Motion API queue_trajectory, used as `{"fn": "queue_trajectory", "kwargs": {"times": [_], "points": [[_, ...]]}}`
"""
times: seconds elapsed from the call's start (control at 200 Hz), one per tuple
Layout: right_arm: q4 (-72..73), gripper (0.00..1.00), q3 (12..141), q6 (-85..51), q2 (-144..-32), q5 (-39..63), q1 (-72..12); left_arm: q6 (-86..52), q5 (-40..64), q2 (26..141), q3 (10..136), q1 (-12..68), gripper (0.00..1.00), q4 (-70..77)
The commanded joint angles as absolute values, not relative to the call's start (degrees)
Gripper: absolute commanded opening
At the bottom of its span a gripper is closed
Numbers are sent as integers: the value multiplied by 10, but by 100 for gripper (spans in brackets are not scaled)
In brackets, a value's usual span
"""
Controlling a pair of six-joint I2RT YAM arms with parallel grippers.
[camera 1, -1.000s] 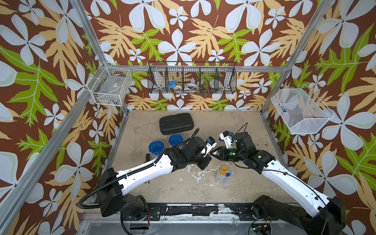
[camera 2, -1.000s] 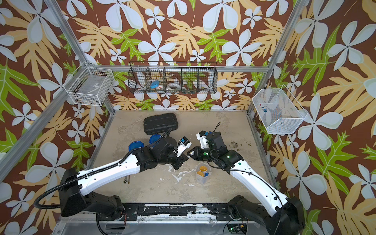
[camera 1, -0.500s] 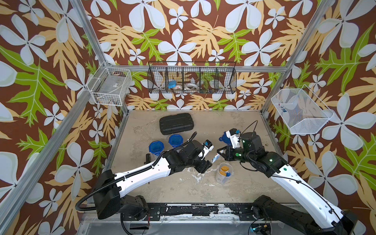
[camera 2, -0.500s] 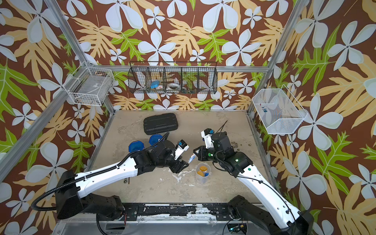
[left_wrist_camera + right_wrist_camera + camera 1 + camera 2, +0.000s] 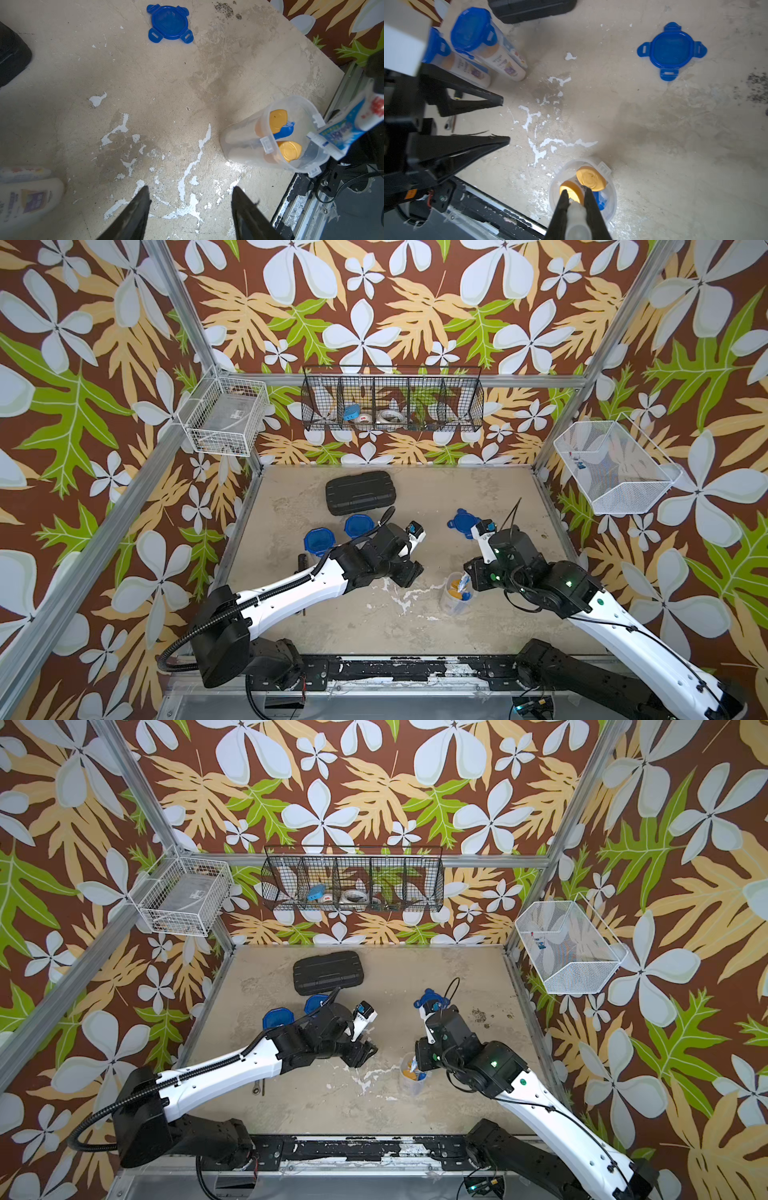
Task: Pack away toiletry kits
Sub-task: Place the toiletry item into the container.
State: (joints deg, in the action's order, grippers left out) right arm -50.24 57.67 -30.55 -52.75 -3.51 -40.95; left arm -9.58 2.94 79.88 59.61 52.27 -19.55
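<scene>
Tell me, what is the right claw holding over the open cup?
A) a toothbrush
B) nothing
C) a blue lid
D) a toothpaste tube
D: the right gripper pinches a white toothpaste tube over the open cup; the loose blue lid lies flat on the table.

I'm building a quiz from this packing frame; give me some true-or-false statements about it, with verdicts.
1. The right end effector grips a small white toothpaste tube. True.
2. The open clear plastic tumbler holds two bottles with orange caps. True.
3. The left end effector holds a bottle. False: it is open and empty.
4. The loose blue clip lid sits on the open tumbler. False: it lies on the tan tabletop, apart from it.
</scene>
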Motion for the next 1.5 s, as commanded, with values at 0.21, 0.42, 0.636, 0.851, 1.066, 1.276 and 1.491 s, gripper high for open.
{"fn": "queue_trajectory", "kwargs": {"times": [0.21, 0.42, 0.636, 0.851, 1.066, 1.276, 1.491], "points": [[-535, 0, 558, -327, -537, -131, -445, -93, 21, 799, 601, 519, 64, -199], [-505, 0, 538, -329, -542, -122, -451, -92, 21, 806, 610, 519, 64, -199], [-494, 1, 512, -332, -533, -106, -453, -88, 15, 808, 609, 518, 64, -200], [-486, 16, 499, -338, -527, -98, -454, -88, 15, 809, 604, 518, 64, -197], [-488, 38, 506, -340, -517, -105, -454, -84, 14, 809, 604, 517, 64, -197], [-494, 40, 535, -341, -519, -123, -454, -83, 15, 807, 605, 517, 64, -198], [-485, 63, 574, -325, -553, -126, -419, -98, 37, 807, 609, 517, 64, -193]]}}
